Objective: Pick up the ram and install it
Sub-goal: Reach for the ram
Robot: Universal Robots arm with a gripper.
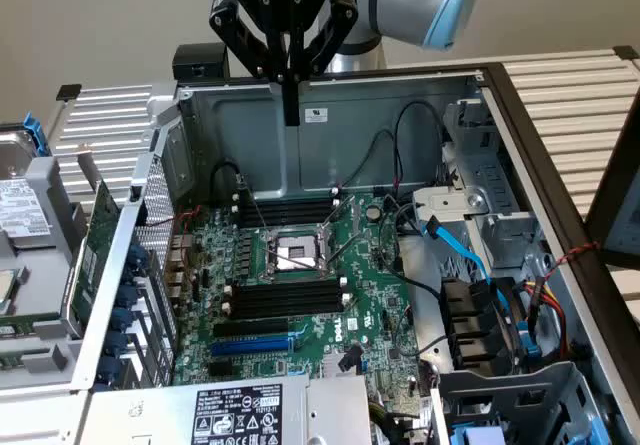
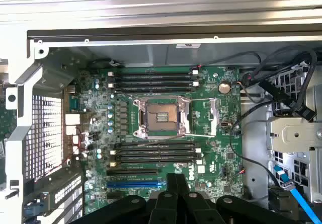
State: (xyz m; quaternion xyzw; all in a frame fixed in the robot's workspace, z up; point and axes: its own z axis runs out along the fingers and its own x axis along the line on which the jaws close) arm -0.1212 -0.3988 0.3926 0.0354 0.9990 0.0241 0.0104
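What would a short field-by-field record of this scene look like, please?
setting: open computer case with a green motherboard lying inside
gripper: shut, nothing visible between its fingers, hanging above the motherboard and touching nothing
memory slots: black, in two banks on either side of the CPU socket; all look empty
blue cable: loose beside the motherboard, toward the exterior view's right
task state: no ram seated in the slots yet
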